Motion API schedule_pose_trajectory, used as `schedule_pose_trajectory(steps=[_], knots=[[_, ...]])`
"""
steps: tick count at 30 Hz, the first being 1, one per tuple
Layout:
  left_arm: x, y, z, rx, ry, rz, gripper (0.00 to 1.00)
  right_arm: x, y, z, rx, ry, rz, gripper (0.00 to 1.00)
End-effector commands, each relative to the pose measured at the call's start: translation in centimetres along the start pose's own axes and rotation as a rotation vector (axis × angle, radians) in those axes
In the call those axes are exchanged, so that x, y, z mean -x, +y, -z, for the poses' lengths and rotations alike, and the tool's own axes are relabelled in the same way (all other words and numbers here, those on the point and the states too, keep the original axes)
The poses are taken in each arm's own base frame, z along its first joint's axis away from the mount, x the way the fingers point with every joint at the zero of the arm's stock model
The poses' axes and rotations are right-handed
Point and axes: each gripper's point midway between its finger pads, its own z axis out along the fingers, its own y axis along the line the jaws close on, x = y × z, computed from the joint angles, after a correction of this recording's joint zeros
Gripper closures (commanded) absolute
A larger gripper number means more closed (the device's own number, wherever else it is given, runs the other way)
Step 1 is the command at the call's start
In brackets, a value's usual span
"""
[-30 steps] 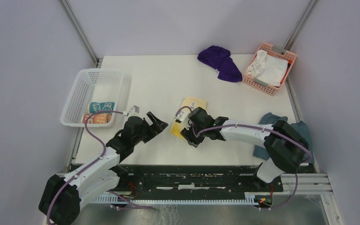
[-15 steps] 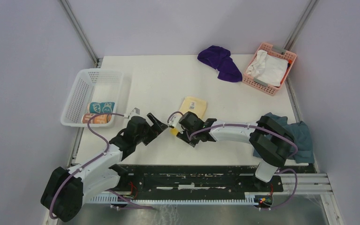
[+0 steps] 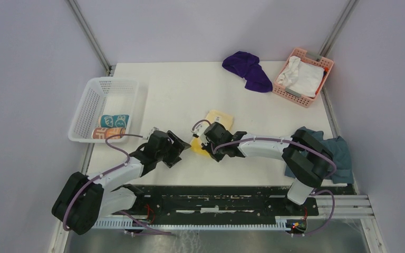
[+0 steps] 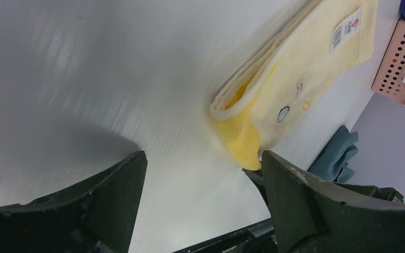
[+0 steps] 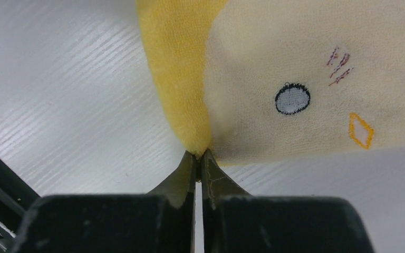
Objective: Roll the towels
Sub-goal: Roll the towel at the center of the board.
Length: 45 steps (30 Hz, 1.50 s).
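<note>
A pale yellow towel point(image 3: 219, 118) lies folded mid-table, its label end pointing away. My right gripper point(image 3: 202, 148) is shut on the towel's near corner, which bunches into a deeper yellow fold point(image 5: 182, 105) right at the fingertips point(image 5: 198, 154). My left gripper point(image 3: 178, 150) stands open just left of that corner, low over the table. Only bare table shows between its fingers, with the towel point(image 4: 295, 68) ahead of it to the right. A deep purple towel point(image 3: 248, 70) lies crumpled at the back. A rolled teal towel point(image 3: 114, 120) and a rolled orange towel point(image 3: 109, 133) lie in the white basket point(image 3: 84, 105).
A pink basket point(image 3: 327, 66) at the back right holds a white cloth point(image 3: 301, 76). A dull blue-grey cloth point(image 3: 340, 153) hangs over the table's right edge behind the right arm. The black rail runs along the near edge.
My right gripper has closed onto the yellow towel's near corner. The left gripper has come down and nearer to that corner, its fingers slightly narrower.
</note>
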Motion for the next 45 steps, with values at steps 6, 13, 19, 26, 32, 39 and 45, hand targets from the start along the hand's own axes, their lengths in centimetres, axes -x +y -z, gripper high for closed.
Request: schedule_pose_trajectory(steps=[6, 13, 19, 26, 32, 39, 45], knots=[[-0.5, -4.2, -1.1, -0.057, 0.006, 0.13, 0.24, 2.9, 1.3, 0.6, 0.079, -0.116, -0.154, 0.97], [-1.6, -4.7, -3.0, -0.018, 0.015, 0.131, 0.33, 3.1, 1.4, 0.6, 0.084, -0.123, -0.159, 0.97], [-1.9, -4.1, -4.4, 0.035, -0.005, 0.119, 0.4, 3.0, 1.5, 0.8, 0.095, -0.121, -0.15, 0.97], [-0.6, -2.1, -4.8, 0.126, -0.083, 0.086, 0.51, 2.8, 1.5, 1.7, 0.104, -0.142, -0.138, 0.97], [0.4, -1.4, -4.3, 0.156, -0.132, 0.055, 0.61, 2.9, 1.3, 1.9, 0.11, -0.155, -0.157, 0.96], [0.5, -2.8, -4.0, 0.144, -0.117, 0.016, 0.84, 3.5, 1.5, 2.4, 0.133, -0.188, -0.126, 0.76], [-0.3, -3.7, -4.2, 0.125, -0.065, 0.022, 0.87, 5.6, 1.9, 2.7, 0.151, -0.247, -0.081, 0.51]])
